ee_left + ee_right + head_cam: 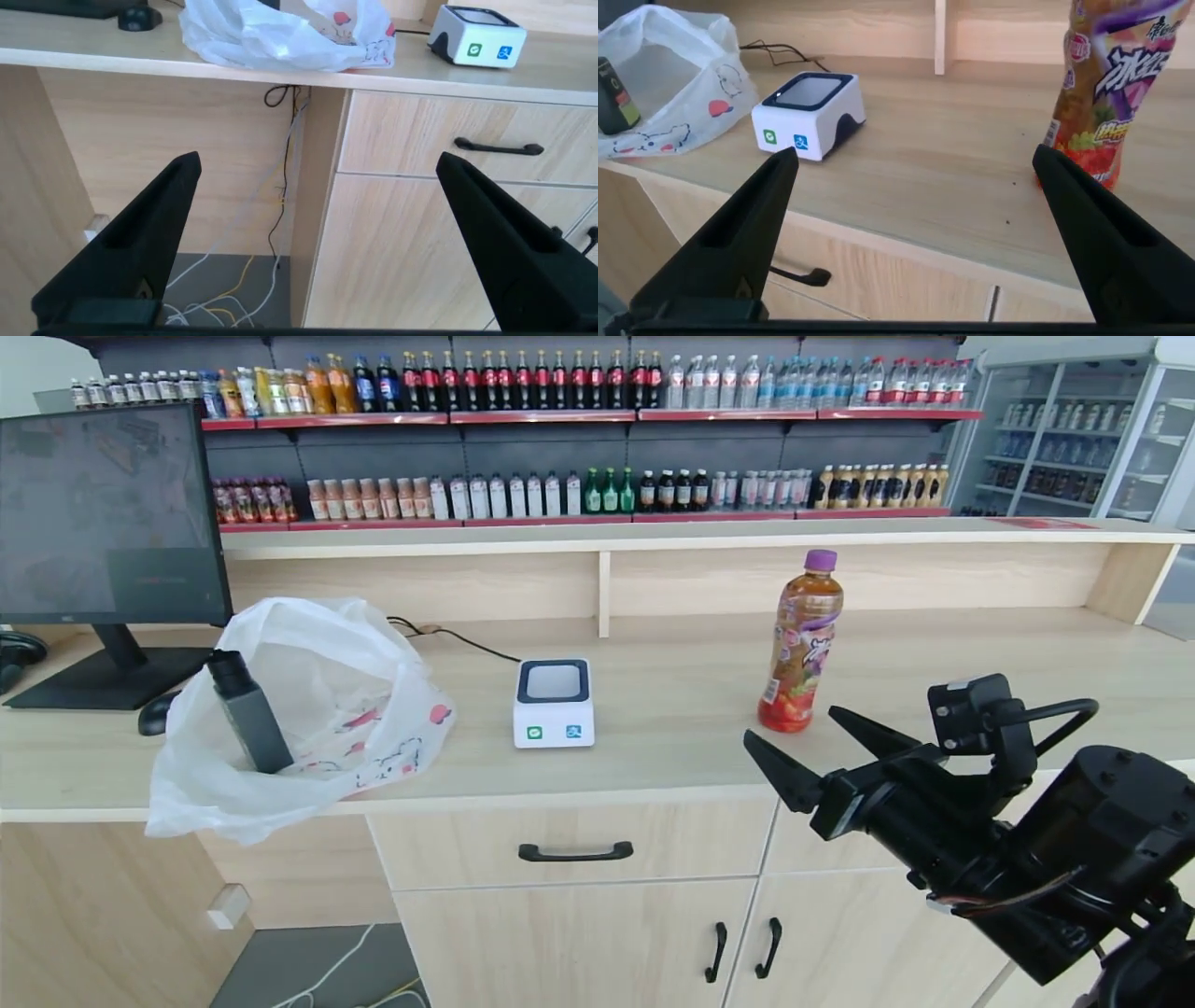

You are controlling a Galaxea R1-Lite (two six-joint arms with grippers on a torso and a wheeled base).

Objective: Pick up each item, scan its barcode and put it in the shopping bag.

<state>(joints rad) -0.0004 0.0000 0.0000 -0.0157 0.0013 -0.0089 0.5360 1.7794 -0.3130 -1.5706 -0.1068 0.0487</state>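
From the head, the right fingers [780, 770] are spread wide and hold nothing. They are black, hard and pointed. The bottle [801, 644] stands just past their tips on the desk [653, 709]. It is tall, smooth plastic with orange drink and a purple cap. It stands upright, so the fingers can likely close on its sides. The scanner [553, 702], a small white box with a dark top, sits well to one side of the fingers. The bag [308, 728] is beyond it. The bag is thin and crinkly, and its mouth is open so things can drop in. A grey bottle [247, 714] already leans inside.

From the left wrist, the left fingers [159, 224] are apart and empty. They are low, facing the wooden cupboard front. The bag and scanner sit higher, ahead of them.

From the right wrist, the right fingers are wide apart. The bottle [1106, 93] is just ahead of one tip, not touching.
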